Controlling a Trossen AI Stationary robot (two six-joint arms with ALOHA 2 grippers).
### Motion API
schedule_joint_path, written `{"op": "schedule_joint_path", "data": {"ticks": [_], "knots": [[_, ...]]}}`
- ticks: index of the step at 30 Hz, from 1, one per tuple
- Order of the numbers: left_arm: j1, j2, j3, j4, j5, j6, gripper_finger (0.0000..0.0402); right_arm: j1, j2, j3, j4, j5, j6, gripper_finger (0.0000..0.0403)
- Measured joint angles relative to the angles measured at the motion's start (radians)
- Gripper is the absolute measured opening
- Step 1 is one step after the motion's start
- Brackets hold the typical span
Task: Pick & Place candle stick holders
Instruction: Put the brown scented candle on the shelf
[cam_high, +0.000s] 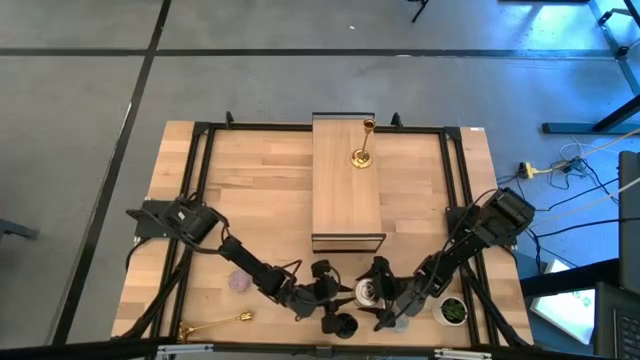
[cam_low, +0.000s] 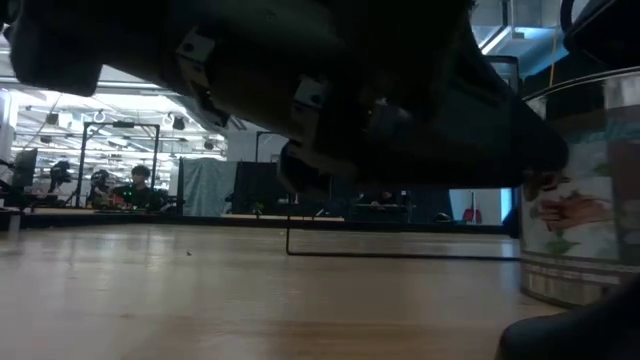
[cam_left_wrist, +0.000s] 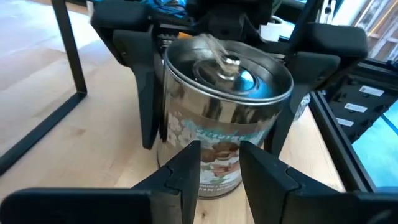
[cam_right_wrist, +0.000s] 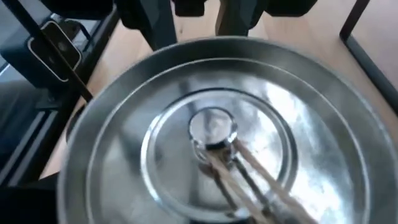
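The silver holder (cam_left_wrist: 224, 106), a tin with a printed label and a knobbed lid (cam_right_wrist: 211, 127), stands upright on the table near its front edge (cam_high: 368, 292). My right gripper (cam_high: 380, 283) is open, and its fingers (cam_left_wrist: 142, 87) stand on either side of the tin. My left gripper (cam_left_wrist: 221, 158) faces the tin from the opposite side, its fingers a narrow gap apart with nothing between them. A tall gold holder (cam_high: 361, 145) stands on the long wood block (cam_high: 346, 185). Another gold holder (cam_high: 215, 323) lies on its side at the front left. A lilac holder (cam_high: 238, 281) and a black one (cam_high: 340, 325) rest nearby. My left gripper's fingertips (cam_left_wrist: 189, 155) show right in front of the tin's labelled wall (cam_left_wrist: 221, 146); I cannot tell whether they touch it. My right gripper's fingers flank the tin's wall (cam_left_wrist: 171, 93) coming slanted downward from the table's right; I cannot tell whether they touch it.
A small white pot with a green plant (cam_high: 452, 311) stands just right of my right arm. A black frame (cam_high: 200, 200) runs along both sides of the table. Bare tabletop lies left and right of the wood block.
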Motion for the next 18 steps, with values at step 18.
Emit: {"op": "schedule_joint_path", "data": {"ticks": [18], "knots": [[0.001, 0.004, 0.005, -0.006, 0.002, 0.003, 0.0106, -0.011, -0.002, 0.002, -0.049, -0.005, 0.059, 0.0387]]}}
